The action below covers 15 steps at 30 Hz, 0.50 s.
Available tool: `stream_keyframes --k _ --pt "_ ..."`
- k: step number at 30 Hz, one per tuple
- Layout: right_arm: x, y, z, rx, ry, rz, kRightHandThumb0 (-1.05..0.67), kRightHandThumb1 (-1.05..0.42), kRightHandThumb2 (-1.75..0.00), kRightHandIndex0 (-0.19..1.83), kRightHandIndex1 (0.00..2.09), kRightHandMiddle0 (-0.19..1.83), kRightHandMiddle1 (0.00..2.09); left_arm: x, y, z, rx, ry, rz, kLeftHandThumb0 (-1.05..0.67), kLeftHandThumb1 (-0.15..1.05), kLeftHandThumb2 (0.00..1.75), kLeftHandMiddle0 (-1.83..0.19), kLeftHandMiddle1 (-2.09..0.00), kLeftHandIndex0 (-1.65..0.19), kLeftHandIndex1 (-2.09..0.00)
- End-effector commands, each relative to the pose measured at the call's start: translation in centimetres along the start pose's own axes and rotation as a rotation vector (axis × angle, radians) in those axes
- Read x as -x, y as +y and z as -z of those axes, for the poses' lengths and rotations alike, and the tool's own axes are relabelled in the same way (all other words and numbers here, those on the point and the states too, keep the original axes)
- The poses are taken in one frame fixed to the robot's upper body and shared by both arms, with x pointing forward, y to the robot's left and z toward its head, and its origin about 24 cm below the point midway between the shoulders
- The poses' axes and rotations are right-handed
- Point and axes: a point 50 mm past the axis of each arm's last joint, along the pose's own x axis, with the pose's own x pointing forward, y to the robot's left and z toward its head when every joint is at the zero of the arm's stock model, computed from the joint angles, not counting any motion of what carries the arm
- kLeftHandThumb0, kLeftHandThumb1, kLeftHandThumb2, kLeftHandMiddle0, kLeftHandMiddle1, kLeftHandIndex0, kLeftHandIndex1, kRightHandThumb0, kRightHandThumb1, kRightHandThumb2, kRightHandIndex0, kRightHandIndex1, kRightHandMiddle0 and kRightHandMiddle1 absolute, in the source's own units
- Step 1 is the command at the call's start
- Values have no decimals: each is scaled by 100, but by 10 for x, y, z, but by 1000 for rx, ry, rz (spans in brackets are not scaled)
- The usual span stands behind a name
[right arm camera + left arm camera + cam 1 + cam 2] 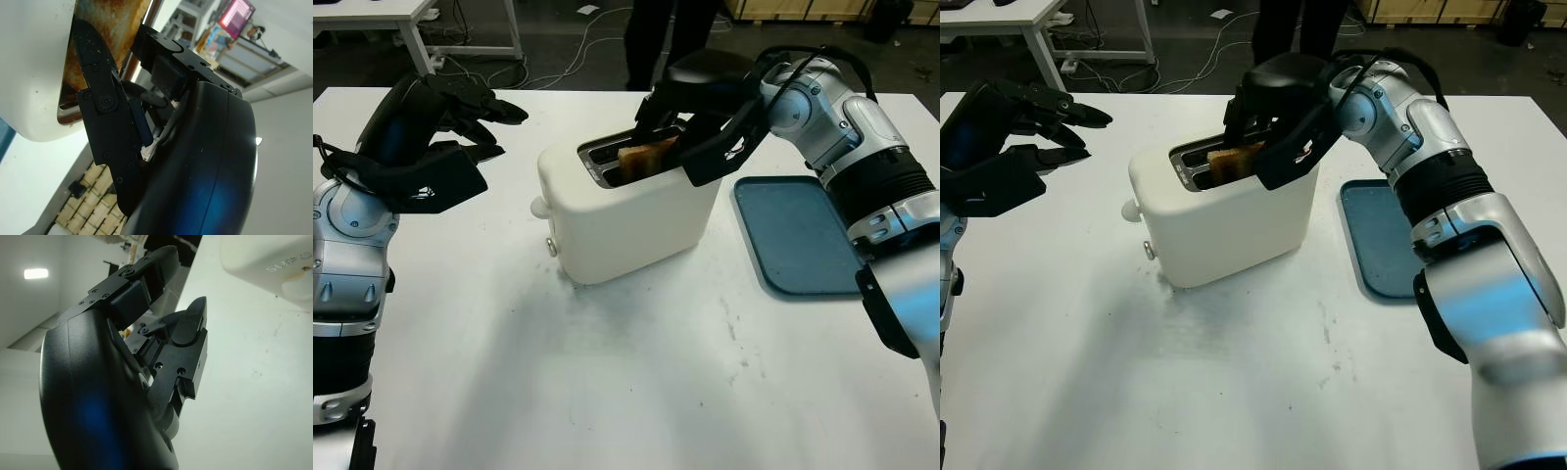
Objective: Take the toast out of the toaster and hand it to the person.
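Note:
A white toaster (617, 220) stands mid-table with a browned slice of toast (644, 157) sticking up from its near slot. My right hand (671, 132) reaches in from the right over the toaster's top. Its black fingers are half open on either side of the toast. In the right wrist view one finger (105, 112) lies across the toast (117, 19) at the slot's edge. My left hand (494, 127) hangs open above the table left of the toaster, holding nothing. A person's dark legs (656, 39) stand beyond the far table edge.
A blue tray (793, 235) lies on the white table to the right of the toaster, under my right forearm. A second white table (411, 20) and floor cables are at the far left. The toaster's knob (539, 207) faces my left hand.

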Motion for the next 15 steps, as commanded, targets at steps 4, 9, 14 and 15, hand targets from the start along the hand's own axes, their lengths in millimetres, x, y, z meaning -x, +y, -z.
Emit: stream_keyframes --k 4,9,14,15 --pt "-1 18 0 11 -5 -52 -49 -88 -2 69 65 97 2 0 -2 1 -2 -3 -3 0 84 0 -90 -65 -107 -1" --pt "-2 21 1 -3 2 -61 -42 -89 0 66 91 103 7 0 -2 2 3 0 -2 -1 84 0 -90 -65 -106 -1" --pt "0 20 3 -18 7 -52 -27 -85 0 64 141 65 111 0 -1 2 3 9 0 -4 85 0 -89 -64 -106 -1" --pt "1 20 4 -24 10 -52 -24 -84 0 67 146 65 119 0 -1 2 2 9 0 -3 85 0 -89 -64 -106 0"
